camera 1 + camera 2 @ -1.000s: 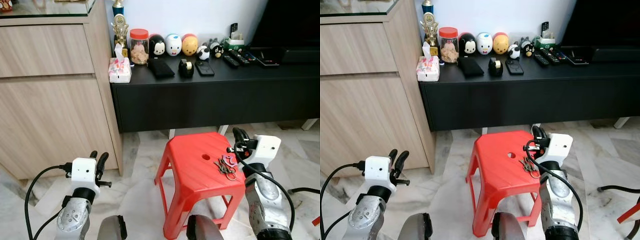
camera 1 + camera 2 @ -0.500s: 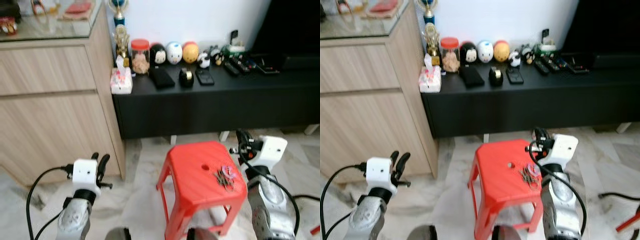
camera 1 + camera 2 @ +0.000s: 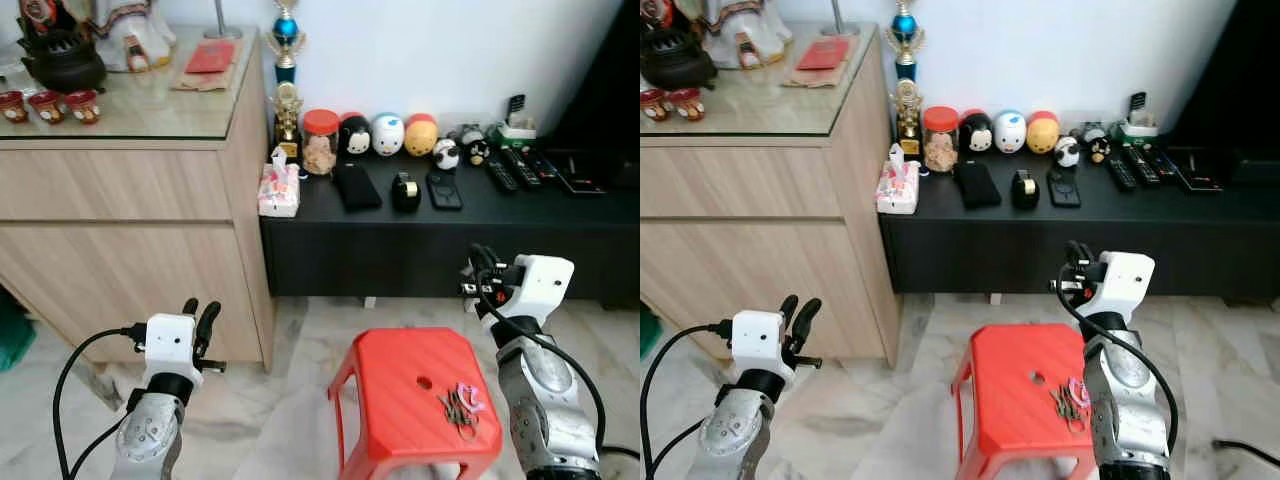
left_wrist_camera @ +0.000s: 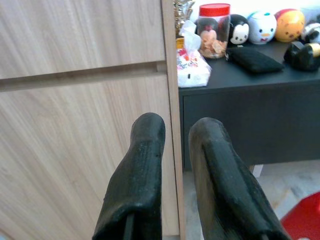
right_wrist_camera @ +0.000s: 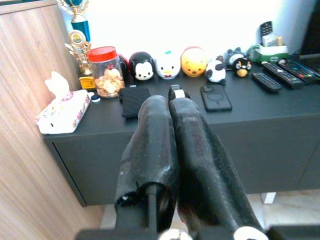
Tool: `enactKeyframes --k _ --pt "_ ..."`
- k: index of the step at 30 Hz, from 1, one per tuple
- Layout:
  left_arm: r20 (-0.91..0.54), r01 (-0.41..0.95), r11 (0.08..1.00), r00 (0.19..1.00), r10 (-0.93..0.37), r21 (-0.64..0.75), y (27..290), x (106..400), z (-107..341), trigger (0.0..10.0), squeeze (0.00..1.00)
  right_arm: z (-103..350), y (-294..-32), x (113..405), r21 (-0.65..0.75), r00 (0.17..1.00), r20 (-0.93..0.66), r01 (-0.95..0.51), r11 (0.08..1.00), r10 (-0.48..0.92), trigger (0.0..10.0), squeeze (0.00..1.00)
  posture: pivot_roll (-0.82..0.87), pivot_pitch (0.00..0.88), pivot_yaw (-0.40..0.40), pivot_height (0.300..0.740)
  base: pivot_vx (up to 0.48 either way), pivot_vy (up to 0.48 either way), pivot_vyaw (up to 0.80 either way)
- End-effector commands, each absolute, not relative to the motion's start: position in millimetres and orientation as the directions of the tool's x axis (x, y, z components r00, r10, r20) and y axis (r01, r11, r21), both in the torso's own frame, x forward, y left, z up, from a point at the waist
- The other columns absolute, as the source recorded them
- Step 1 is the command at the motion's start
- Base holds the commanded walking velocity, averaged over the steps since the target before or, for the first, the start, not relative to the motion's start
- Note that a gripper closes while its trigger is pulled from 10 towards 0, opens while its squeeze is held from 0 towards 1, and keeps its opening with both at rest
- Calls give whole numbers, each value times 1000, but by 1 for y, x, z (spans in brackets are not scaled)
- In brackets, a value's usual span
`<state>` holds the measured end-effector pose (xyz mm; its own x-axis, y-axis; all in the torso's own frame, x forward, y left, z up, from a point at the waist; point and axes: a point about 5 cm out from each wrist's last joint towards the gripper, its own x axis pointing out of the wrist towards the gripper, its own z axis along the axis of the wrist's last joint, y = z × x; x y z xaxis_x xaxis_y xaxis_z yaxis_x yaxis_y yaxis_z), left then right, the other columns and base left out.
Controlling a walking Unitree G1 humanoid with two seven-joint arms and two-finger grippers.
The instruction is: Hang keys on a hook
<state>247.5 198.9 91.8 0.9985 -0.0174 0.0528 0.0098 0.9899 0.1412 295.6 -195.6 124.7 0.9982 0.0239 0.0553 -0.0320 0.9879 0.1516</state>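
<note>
Your task has barely begun: the bunch of metal keys with a pink tag (image 3: 461,405) lies on the red plastic stool (image 3: 400,385), near its right edge and towards the front right corner, and nothing grips it. No hook can be made out in these views, so you have both the pickup and the finding of a hook ahead of you.

Your right gripper (image 3: 478,270) is raised above the stool's far right corner, apart from the keys; in the right wrist view its two black fingers (image 5: 150,145) press together with nothing between them. It points at the long black low cabinet (image 3: 1200,215) with its row of round toy figures (image 3: 1010,130).

Your left gripper (image 3: 197,318) is held out before the light wooden sideboard with a glass top (image 3: 120,190), well apart from the stool; its fingers (image 4: 142,170) stand nearly together, a narrow slit between them, holding nothing.

You would judge the next move to be opening the right fingers and lowering them onto the keys.
</note>
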Motion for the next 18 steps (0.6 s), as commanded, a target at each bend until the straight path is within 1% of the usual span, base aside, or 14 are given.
enactKeyframes --k 1,10,18 --pt "70 11 990 997 -21 138 197 246 95 10000 0 127 -196 294 155 998 58 -31 987 22 10000 0 55 0 -85 722 0 0 0" --pt "78 22 992 996 -32 127 190 248 96 10000 0 128 -194 295 160 998 51 -34 987 26 10000 0 49 0 -90 722 0 0 0" --pt "73 25 994 997 -33 102 183 243 93 10000 0 128 -197 295 147 999 43 -29 989 23 10000 0 47 0 -96 722 0 0 0"
